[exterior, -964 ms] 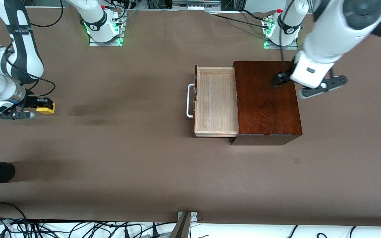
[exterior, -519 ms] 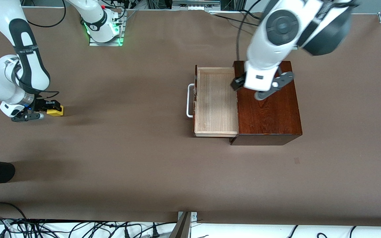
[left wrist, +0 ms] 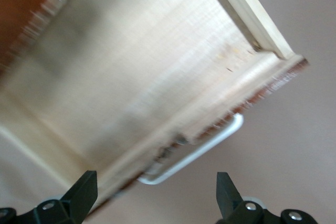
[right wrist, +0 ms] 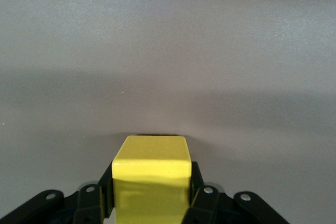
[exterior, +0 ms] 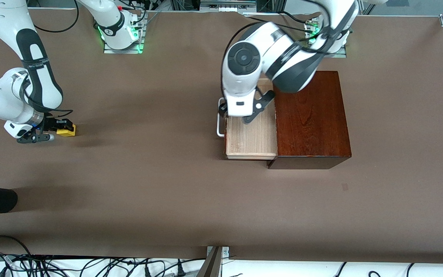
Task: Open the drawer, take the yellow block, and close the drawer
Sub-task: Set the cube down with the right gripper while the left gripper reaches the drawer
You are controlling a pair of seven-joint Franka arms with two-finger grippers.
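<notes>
From the front camera, the left gripper has swung off the dark wooden box, where it hung a second ago, and now sits over the open drawer, at the handle end. Its fingers are spread wide with nothing between them. The drawer is pulled out toward the right arm's end of the table; its pale wood floor looks bare where it shows, and the white loop handle sticks out from the dark front. The right gripper has shifted a little toward the drawer since the earlier frame and is clamped on the yellow block, low over the brown table, well apart from the box.

In the left wrist view, the two dark fingertips stand far apart over the drawer front, with the handle between them; the picture is smeared, so whether they touch anything is hard to say.

In the right wrist view, the block is a clean, bright yellow cube with smooth faces, squeezed between the black fingers, with only bare table ahead.
</notes>
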